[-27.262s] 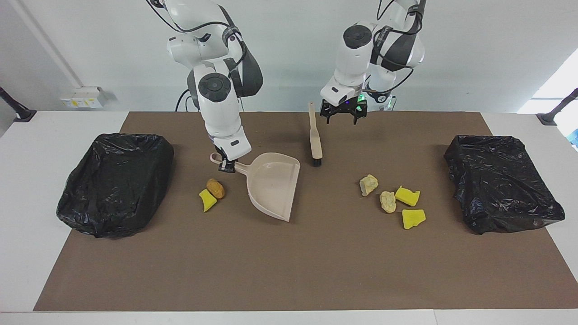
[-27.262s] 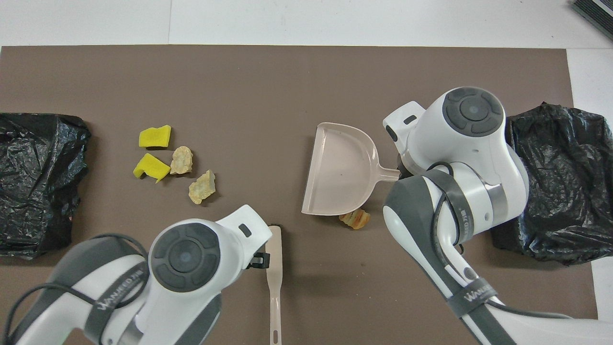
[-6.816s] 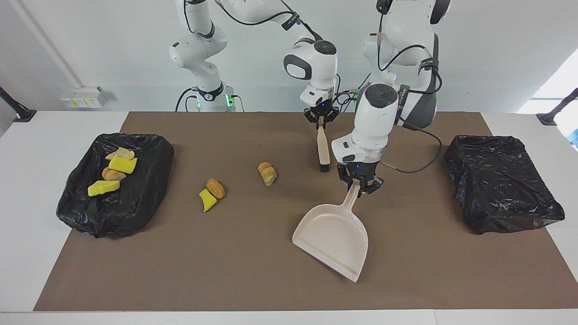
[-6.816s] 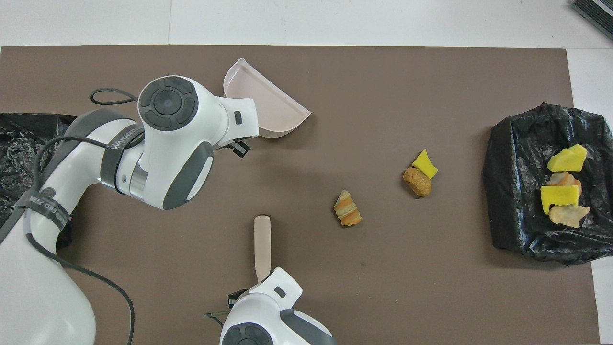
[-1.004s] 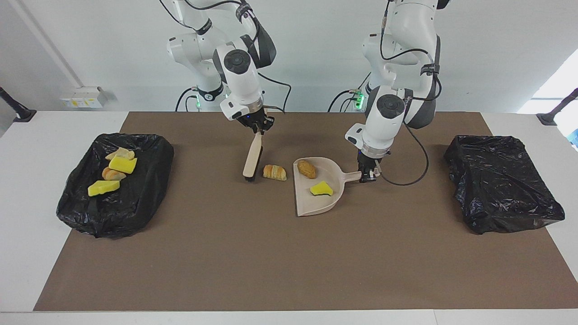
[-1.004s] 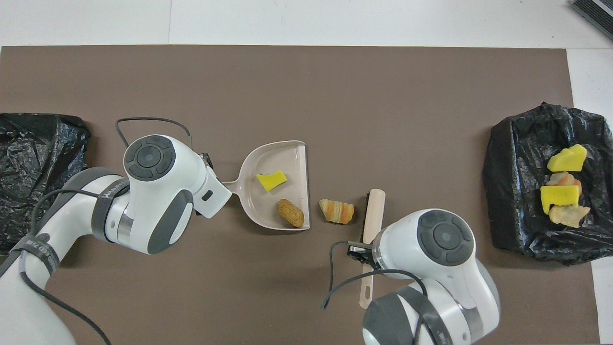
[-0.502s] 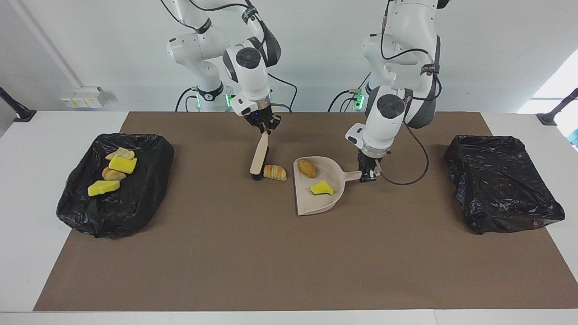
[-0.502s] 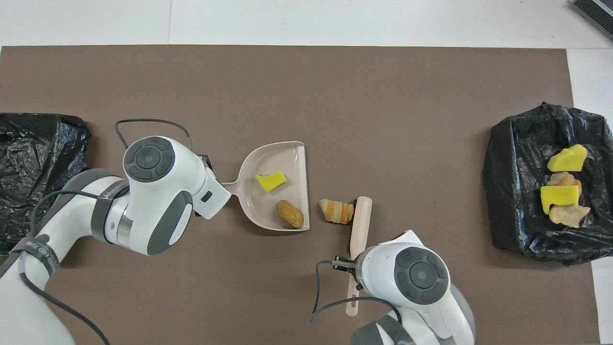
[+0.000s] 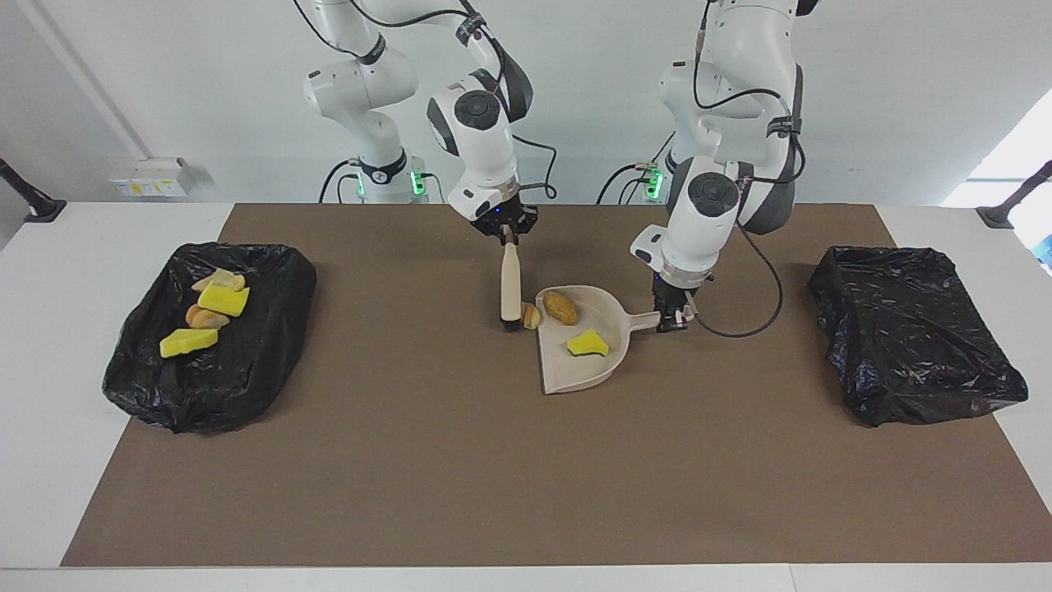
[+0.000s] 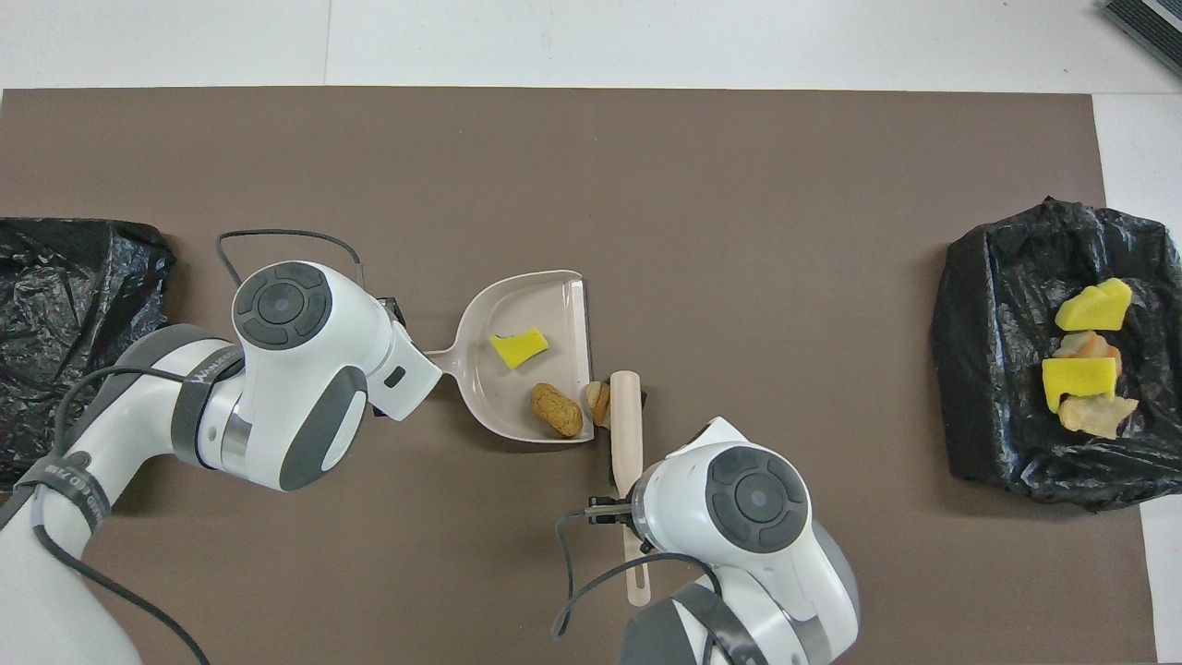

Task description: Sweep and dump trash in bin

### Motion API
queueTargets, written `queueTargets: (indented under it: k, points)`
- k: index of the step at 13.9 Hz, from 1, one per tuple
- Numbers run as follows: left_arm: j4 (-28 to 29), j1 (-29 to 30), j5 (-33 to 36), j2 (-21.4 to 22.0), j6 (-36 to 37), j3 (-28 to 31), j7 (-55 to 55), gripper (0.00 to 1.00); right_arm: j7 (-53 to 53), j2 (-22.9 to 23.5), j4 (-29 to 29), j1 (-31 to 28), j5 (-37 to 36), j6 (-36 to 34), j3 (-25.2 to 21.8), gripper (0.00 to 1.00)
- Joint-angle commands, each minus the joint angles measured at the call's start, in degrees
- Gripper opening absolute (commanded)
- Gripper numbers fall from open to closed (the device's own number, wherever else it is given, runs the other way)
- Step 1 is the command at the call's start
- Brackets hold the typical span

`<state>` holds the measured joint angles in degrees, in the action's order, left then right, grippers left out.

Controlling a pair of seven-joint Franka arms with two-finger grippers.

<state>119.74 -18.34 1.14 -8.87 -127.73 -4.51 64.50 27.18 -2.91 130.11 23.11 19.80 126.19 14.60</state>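
My right gripper (image 9: 509,236) is shut on the handle of the beige brush (image 9: 510,284), whose black bristles rest on the mat at the open lip of the beige dustpan (image 9: 575,374). A striped tan lump of trash (image 9: 531,316) is pinched between bristles and lip. Inside the pan lie a brown lump (image 9: 560,307) and a yellow wedge (image 9: 588,343). My left gripper (image 9: 670,318) is shut on the pan's handle. From overhead I see the brush (image 10: 626,416), tan lump (image 10: 598,403), brown lump (image 10: 557,410), wedge (image 10: 518,348) and dustpan (image 10: 489,379); both grippers are hidden under their wrists.
A black-lined bin (image 9: 246,362) at the right arm's end of the table holds several yellow and tan pieces (image 9: 205,312); overhead it shows as bin (image 10: 979,369). A second black bin (image 9: 912,329) sits at the left arm's end, its inside not visible. A brown mat (image 9: 526,477) covers the table.
The right gripper has swept the brush toward the dustpan, pushing the striped tan lump across the mat up to the pan's lip. The left gripper has closed on the pan's handle and moved the pan to a new spot.
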Motion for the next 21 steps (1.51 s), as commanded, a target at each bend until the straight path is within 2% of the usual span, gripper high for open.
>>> queueTargets:
  k: [1,4,10,13,15,17,18,21]
  points:
    - [2.4,0.1,0.7,1.8,-1.3,0.0,-2.4,0.0,-4.9,4.8,-7.4,0.3,8.6,0.5,0.2,0.0]
    - [2.4,0.2,0.7,1.8,-1.3,0.0,-2.9,0.0,-3.9,7.6,-13.5,1.1,9.9,0.5,0.2,0.0]
    - [2.9,1.4,0.1,2.1,0.0,0.0,-11.8,0.0,-4.1,7.2,-19.2,-0.4,11.1,-1.1,0.1,0.0]
    - [3.0,2.5,-0.2,2.1,0.1,-0.1,-12.4,0.0,-3.9,5.2,-19.0,-1.1,9.2,-6.1,-0.5,0.0]
    - [2.9,2.5,-2.0,2.1,0.6,-0.1,-14.1,0.0,-3.0,3.5,-18.7,-1.2,3.1,-10.2,-0.8,0.0]
    - [2.9,2.8,-3.1,2.2,1.5,-0.1,-21.9,0.0,0.8,2.0,-17.8,-1.1,-3.7,-13.6,-0.6,0.0]
    - [2.3,3.5,-3.7,2.0,1.4,-0.1,-25.1,0.0,2.3,0.6,-15.9,-1.0,-6.0,-13.8,-0.3,0.0]
    - [2.1,6.5,-7.6,2.6,1.5,-0.1,-25.7,0.0,3.5,-4.6,-9.1,0.2,-8.4,-12.7,0.0,0.0]
